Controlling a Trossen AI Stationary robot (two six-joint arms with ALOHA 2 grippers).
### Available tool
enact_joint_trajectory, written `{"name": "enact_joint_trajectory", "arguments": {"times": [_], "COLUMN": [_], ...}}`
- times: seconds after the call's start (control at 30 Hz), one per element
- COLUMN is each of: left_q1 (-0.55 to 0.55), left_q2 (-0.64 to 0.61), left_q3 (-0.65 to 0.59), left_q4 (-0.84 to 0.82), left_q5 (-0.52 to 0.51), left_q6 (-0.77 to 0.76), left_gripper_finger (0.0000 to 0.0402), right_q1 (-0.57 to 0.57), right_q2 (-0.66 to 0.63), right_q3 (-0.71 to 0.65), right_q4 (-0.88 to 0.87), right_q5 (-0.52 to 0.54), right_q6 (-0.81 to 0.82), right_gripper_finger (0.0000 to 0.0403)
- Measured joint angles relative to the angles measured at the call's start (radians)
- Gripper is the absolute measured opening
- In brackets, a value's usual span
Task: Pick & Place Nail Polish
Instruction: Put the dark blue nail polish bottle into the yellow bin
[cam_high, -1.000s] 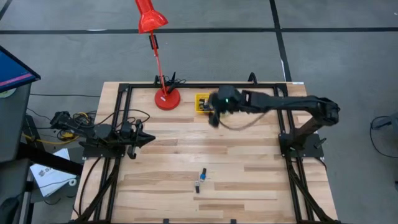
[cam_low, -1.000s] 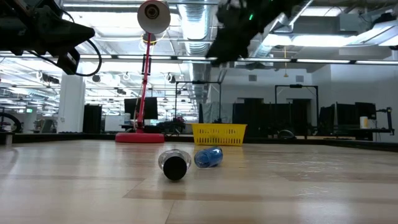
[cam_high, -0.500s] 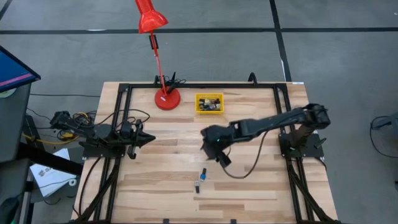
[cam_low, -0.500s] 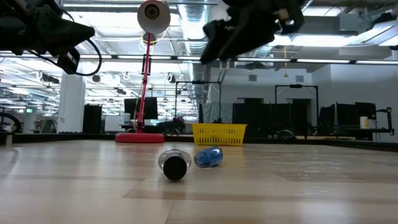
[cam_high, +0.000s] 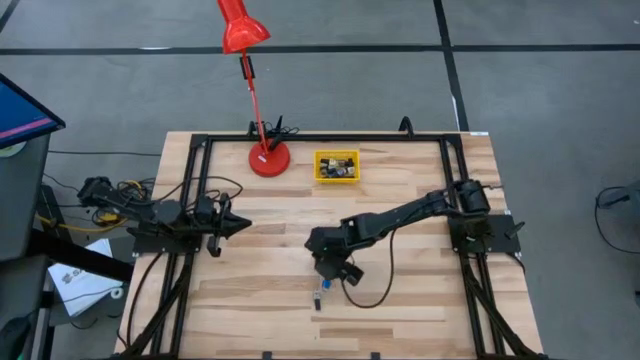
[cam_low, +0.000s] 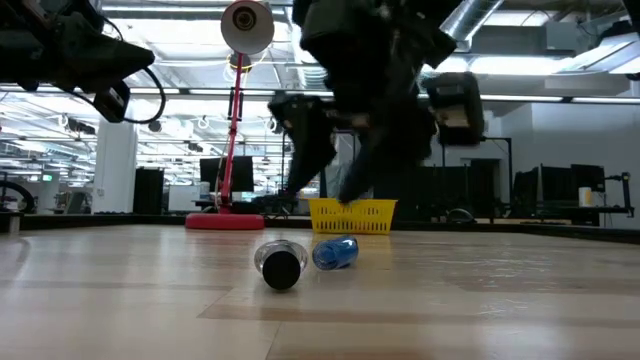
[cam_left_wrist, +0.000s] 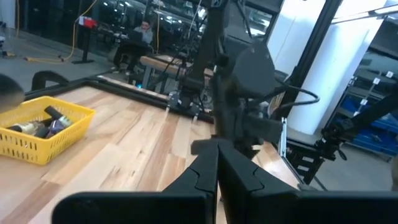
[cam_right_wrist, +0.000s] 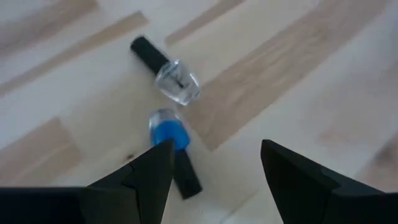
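Two nail polish bottles lie on their sides on the wooden table near its front middle. One is blue (cam_right_wrist: 168, 132) with a black cap, the other clear (cam_right_wrist: 178, 82) with a black cap. In the low view the clear one (cam_low: 280, 266) points its cap at the camera, beside the blue one (cam_low: 335, 252). My right gripper (cam_right_wrist: 214, 152) hangs open just above them, slanting down, its fingers (cam_low: 300, 150) clear of both. More bottles lie in the yellow bin (cam_high: 337, 166) at the back. At the table's left side my left gripper (cam_high: 238, 226) waits shut.
A red desk lamp stands on its round base (cam_high: 268, 158) at the back, left of the yellow bin (cam_left_wrist: 38, 133). Black frame rails (cam_high: 320, 139) run along the table's back and sides. Bare wood lies around the two bottles.
My right gripper has swung from beside the yellow bin toward the table's near edge and slightly left. It has come down and rolled, and now hangs over the two bottles, open as before. The bottles have not moved.
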Motion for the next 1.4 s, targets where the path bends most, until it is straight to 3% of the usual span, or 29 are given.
{"name": "enact_joint_trajectory", "arguments": {"times": [0.33,0.9,1.23,1.4], "left_q1": [0.0,0.0,0.0,0.0], "left_q2": [0.041,0.053,0.055,0.055], "left_q3": [0.0,0.0,0.0,0.0], "left_q4": [0.016,0.025,0.031,0.033], "left_q5": [0.002,0.002,0.002,0.002], "left_q6": [0.0,0.0,0.0,0.0], "left_gripper_finger": [0.0001,0.0001,0.0001,0.0001], "right_q1": [-0.001,-0.006,-0.013,-0.013], "right_q2": [0.038,0.096,0.097,0.092], "right_q3": [0.008,0.011,0.01,0.009], "right_q4": [-0.043,-0.057,-0.088,-0.089], "right_q5": [0.0,-0.012,-0.019,-0.014], "right_q6": [-0.057,-0.081,-0.063,-0.013], "right_gripper_finger": [0.0229,0.0193,0.0081,0.0047]}}
